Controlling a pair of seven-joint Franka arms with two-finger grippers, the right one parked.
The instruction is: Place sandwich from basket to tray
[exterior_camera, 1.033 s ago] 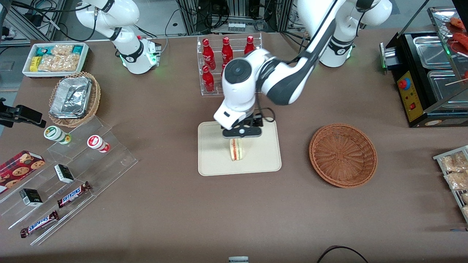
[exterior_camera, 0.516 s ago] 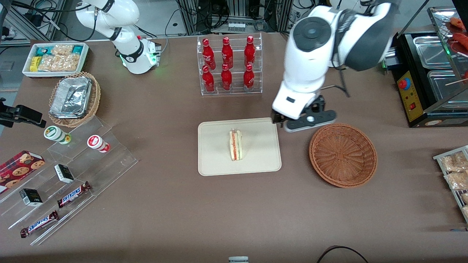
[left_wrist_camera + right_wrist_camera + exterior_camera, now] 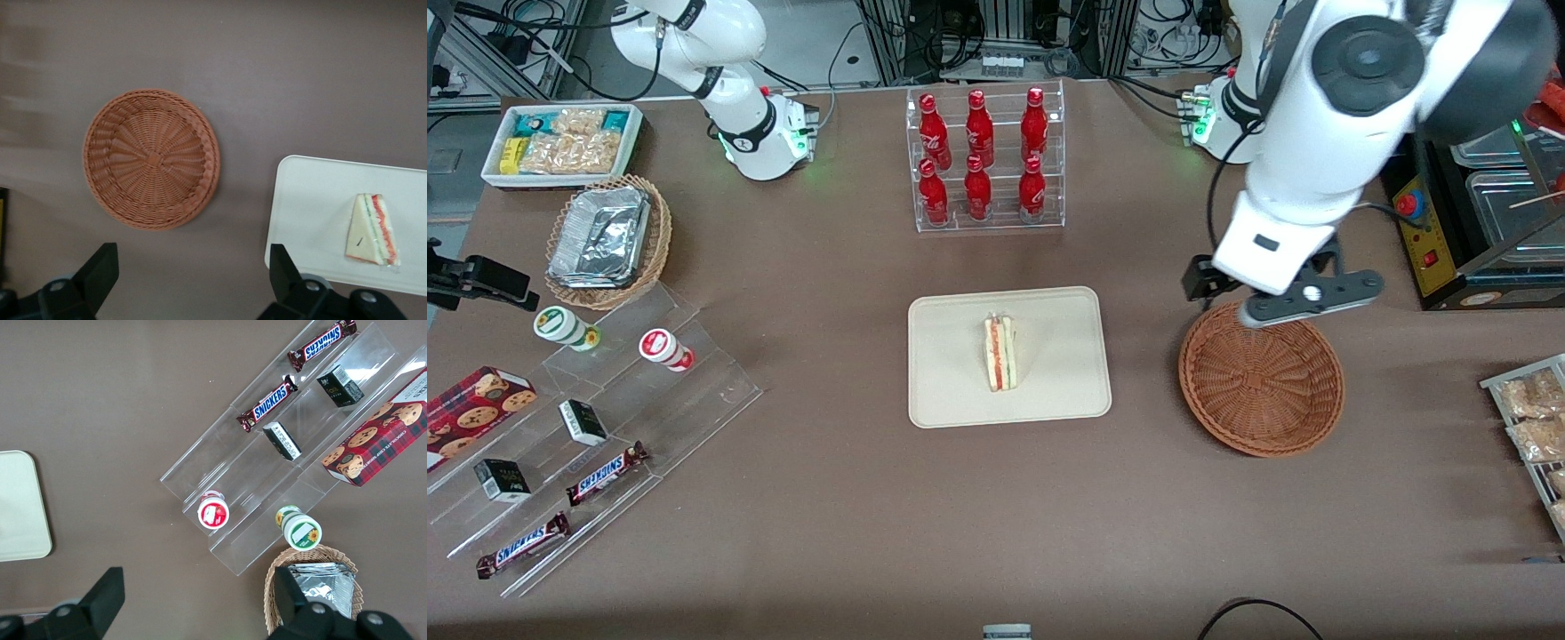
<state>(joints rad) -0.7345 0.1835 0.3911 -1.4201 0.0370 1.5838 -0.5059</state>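
one sandwich lies on the tray, well apart from my spread, empty gripper above the basket rim.

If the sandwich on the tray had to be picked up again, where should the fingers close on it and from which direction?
Come straight down from above and close across the two flat bread faces of the sandwich. It stands on edge on the tray, filling layers facing up, so the bread faces are the parallel sides a two-finger grip likely fits. The gripper is open above the basket, holding nothing.
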